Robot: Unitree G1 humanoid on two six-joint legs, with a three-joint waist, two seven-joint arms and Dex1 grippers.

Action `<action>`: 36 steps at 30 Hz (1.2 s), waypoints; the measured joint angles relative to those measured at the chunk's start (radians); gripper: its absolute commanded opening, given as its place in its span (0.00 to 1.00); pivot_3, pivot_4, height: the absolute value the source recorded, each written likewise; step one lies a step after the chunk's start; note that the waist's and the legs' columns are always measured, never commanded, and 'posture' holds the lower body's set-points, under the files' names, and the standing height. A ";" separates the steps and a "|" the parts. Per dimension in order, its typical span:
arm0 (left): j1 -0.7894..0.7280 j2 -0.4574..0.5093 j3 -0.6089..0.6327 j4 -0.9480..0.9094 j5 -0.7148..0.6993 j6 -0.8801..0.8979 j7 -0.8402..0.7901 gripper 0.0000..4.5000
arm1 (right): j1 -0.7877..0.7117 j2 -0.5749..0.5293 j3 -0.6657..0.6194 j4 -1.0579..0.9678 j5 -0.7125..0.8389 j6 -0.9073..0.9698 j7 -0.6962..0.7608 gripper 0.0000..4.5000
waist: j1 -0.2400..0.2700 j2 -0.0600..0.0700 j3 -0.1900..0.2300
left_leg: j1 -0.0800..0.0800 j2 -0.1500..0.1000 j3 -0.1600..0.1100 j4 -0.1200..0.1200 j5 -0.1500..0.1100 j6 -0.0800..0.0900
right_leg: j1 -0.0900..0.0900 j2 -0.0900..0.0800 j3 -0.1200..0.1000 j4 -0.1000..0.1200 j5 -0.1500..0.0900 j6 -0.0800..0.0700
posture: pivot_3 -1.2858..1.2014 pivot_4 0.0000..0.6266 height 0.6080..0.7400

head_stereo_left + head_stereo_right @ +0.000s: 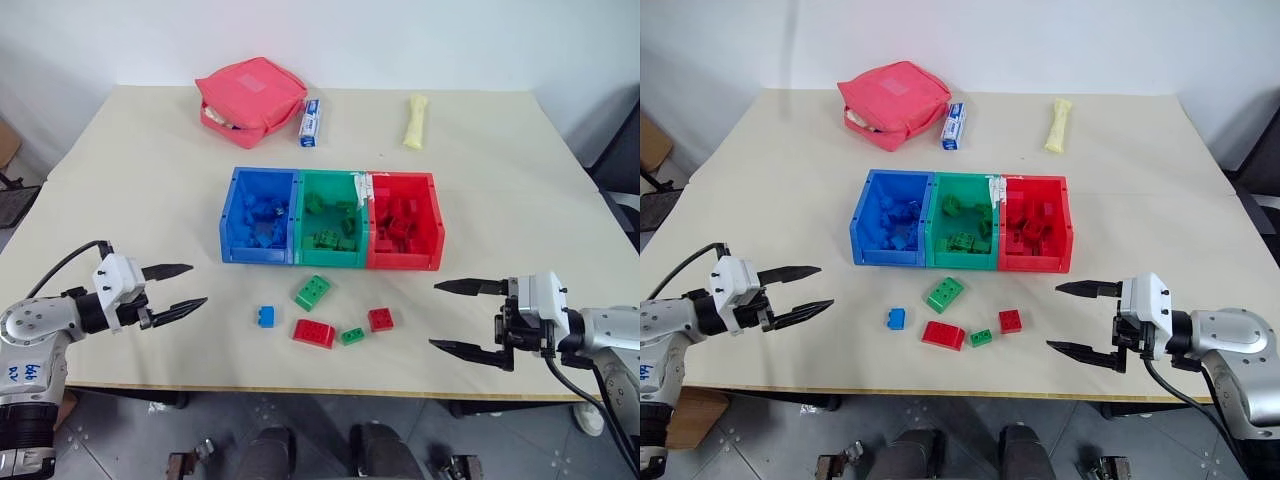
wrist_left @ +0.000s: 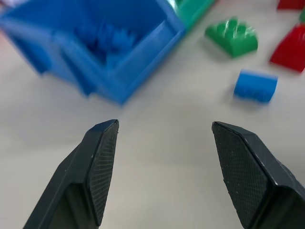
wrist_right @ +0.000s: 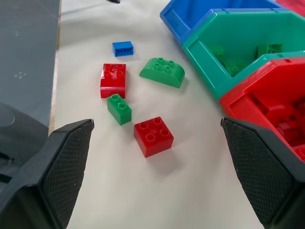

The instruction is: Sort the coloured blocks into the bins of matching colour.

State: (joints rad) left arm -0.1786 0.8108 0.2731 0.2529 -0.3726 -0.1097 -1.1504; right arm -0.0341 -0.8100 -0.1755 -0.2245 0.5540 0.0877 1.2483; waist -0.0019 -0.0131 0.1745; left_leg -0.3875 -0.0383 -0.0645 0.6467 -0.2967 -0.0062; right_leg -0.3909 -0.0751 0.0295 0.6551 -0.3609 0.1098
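Observation:
Three joined bins stand mid-table: blue (image 1: 258, 255), green (image 1: 330, 259) and red (image 1: 403, 262), each holding blocks of its own colour. Several loose blocks lie on the table in front of them: a small blue one (image 1: 265, 316), a rounded green one (image 1: 313, 292), an oblong red one (image 1: 314, 333), a small green one (image 1: 352, 336) and a square red one (image 1: 380, 319). My left gripper (image 1: 198, 284) hovers open to the left of the blue block, empty. At the right of the loose blocks, my right gripper (image 1: 433, 316) is wide open with nothing in it.
At the back of the table lie a pink-red fabric pouch (image 1: 250, 100), a small white and blue box (image 1: 311, 123) and a pale yellow wrapped piece (image 1: 416, 121). The table's front edge (image 1: 320, 390) runs just in front of the loose blocks, close to both grippers.

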 measured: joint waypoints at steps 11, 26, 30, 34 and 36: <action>0.015 -0.069 -0.104 -0.248 -0.060 0.092 -0.042 0.74 | 0.105 -0.077 -0.067 0.108 -0.074 -0.051 0.025 1.00 | 0.003 0.000 0.000 | 0.000 -0.001 0.001 0.002 -0.001 0.000 | 0.002 -0.001 0.001 -0.001 0.001 0.002 | 0.52 0.24 1.00; 0.157 -0.112 -0.151 -0.510 -0.107 0.169 0.003 0.74 | -0.290 -0.003 0.365 0.082 -0.282 0.156 0.004 1.00 | -0.011 0.001 0.001 | 0.000 0.000 0.002 0.002 0.000 -0.001 | 0.000 0.000 0.002 0.000 0.001 0.001 | 0.52 0.24 1.00; 0.187 -0.109 -0.133 -0.537 -0.114 0.180 0.015 0.74 | -0.378 0.050 0.450 0.173 -0.364 0.146 0.002 0.91 | -0.001 0.001 0.001 | 0.000 0.000 0.002 0.002 0.000 -0.002 | 0.000 0.000 0.002 -0.001 0.001 0.002 | 0.52 0.24 1.00; 0.199 -0.110 -0.131 -0.558 -0.114 0.182 0.030 0.74 | -0.405 0.076 0.464 0.208 -0.376 0.146 0.008 0.65 | 0.001 0.001 0.001 | -0.001 0.000 0.002 0.002 0.000 -0.002 | -0.001 0.000 0.001 -0.001 0.001 0.002 | 0.52 0.24 1.00; 0.211 -0.110 -0.126 -0.562 -0.114 0.182 0.038 0.74 | -0.405 0.068 0.464 0.216 -0.378 0.136 0.022 0.51 | 0.000 0.001 0.001 | -0.001 0.000 0.002 0.002 0.000 -0.002 | -0.001 0.000 0.001 -0.001 0.001 0.002 | 0.52 0.24 1.00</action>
State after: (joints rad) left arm 0.0321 0.7011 0.1467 -0.3092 -0.4865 0.0724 -1.1124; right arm -0.4392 -0.7423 0.2881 -0.0088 0.1760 0.2235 1.2701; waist -0.0022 -0.0120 0.1753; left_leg -0.3884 -0.0386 -0.0630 0.6487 -0.2968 -0.0082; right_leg -0.3916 -0.0752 0.0309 0.6541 -0.3600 0.1113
